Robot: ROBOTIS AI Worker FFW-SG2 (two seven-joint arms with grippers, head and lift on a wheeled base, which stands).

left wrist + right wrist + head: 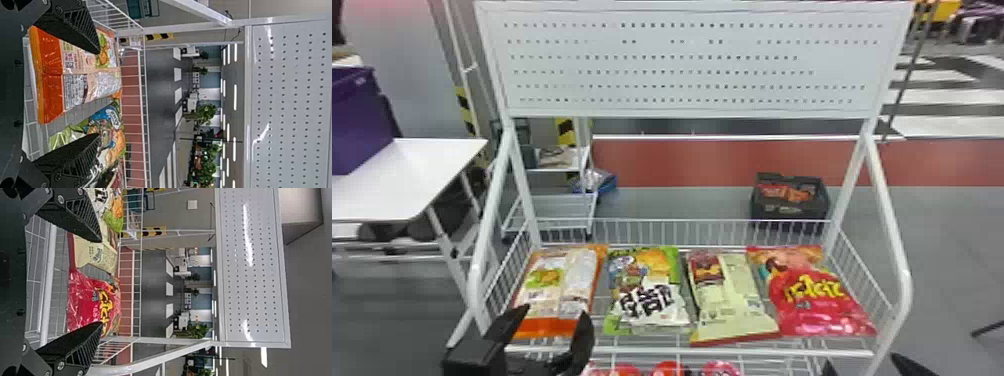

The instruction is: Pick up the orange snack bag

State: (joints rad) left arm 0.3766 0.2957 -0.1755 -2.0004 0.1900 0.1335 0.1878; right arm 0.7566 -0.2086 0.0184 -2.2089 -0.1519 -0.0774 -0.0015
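Our left black gripper (555, 314), fingers apart, is nearer; the orange-and-white plastic snack bag (552, 290) lies just ahead, its length running forward.

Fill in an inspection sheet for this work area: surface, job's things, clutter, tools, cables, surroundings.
Surface: white wire basket, holding four bags side by side.
Job's things: orange snack bag, lying at the far left of the row, not gripped.
Clutter: green bag beside it, then a cream bag, then a red bag at the far right.
Tools: left tool open, at the orange snack bag's near end; right tool open, holding nothing.
Cables: nothing seen at the basket.
Surroundings: white panel with holes above; white table with a purple bin to the left; dark crate on the floor beyond.
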